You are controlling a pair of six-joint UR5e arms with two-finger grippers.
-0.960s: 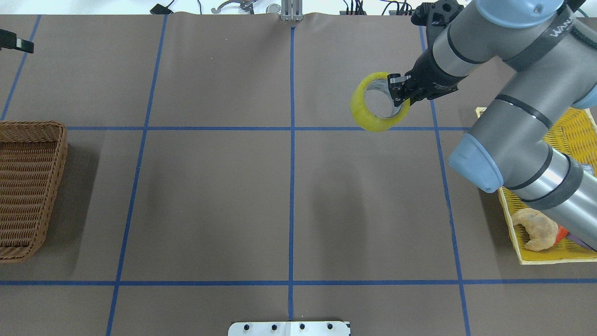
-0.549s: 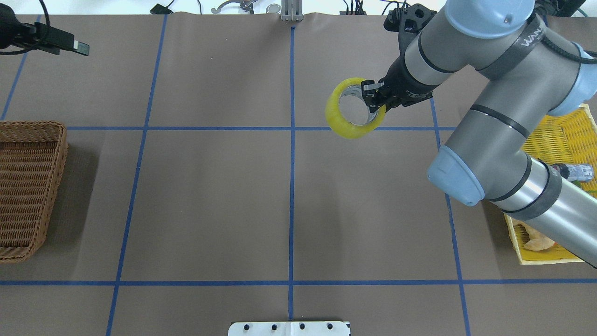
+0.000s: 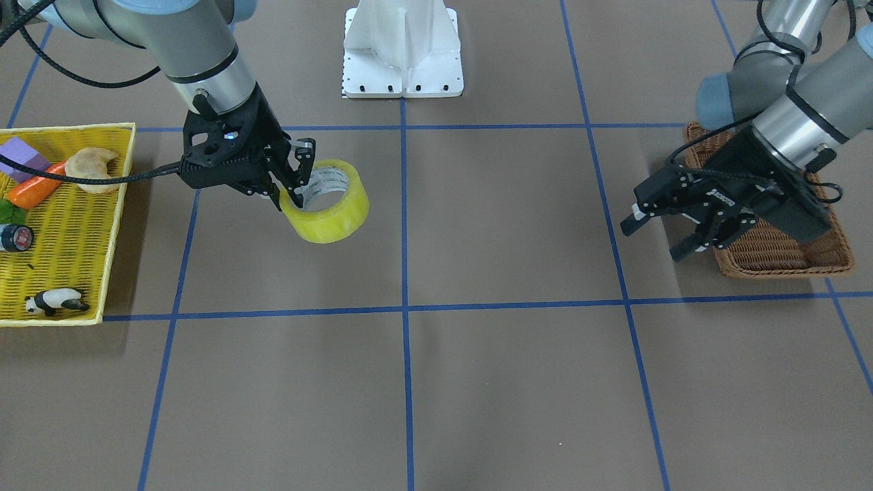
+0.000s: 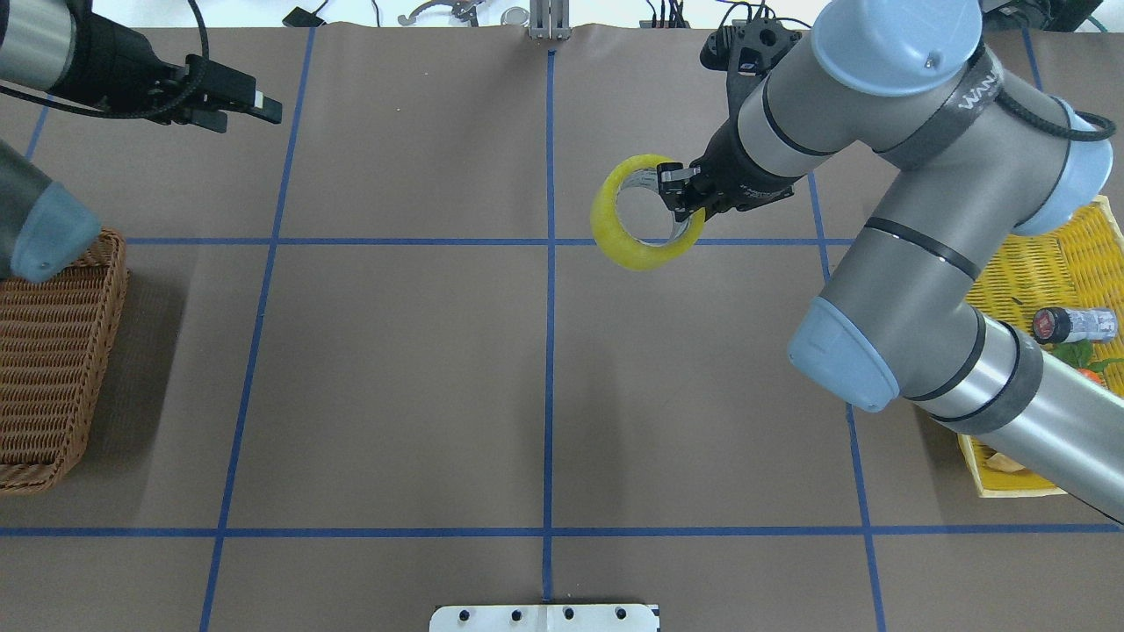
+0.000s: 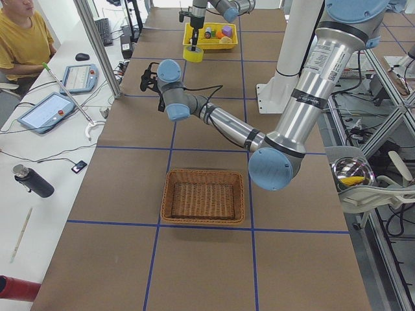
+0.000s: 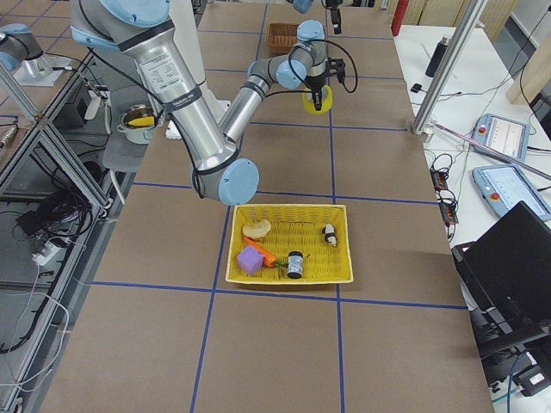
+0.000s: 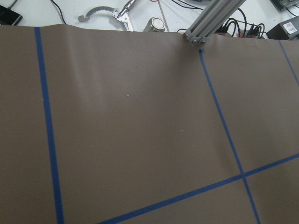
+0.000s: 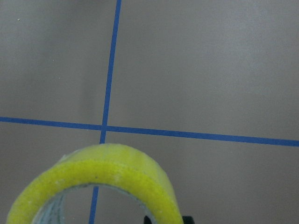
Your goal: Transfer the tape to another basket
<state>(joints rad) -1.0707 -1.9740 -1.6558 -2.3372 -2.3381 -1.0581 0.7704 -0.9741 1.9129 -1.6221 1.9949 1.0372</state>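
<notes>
The yellow-green tape roll (image 4: 644,255) hangs above the table just right of the centre line. It also shows in the front view (image 3: 335,219) and the right wrist view (image 8: 105,168). My right gripper (image 4: 681,202) is shut on the roll's wall, one finger inside the core (image 3: 297,183). My left gripper (image 4: 250,112) is open and empty, in the air at the right, beside the brown wicker basket (image 4: 53,351) in the front view (image 3: 651,235). The wicker basket (image 3: 777,254) holds nothing that I can see.
A yellow mesh basket (image 3: 68,239) at my right holds a small dark jar with a pale label (image 3: 15,238), a panda toy (image 3: 54,301), a croissant (image 3: 92,161), a carrot and a purple block. The white robot base plate (image 4: 544,617) is at the near edge.
My right arm has carried the tape leftward toward the centre line. My left arm has come into view and reached further right along the far edge.
</notes>
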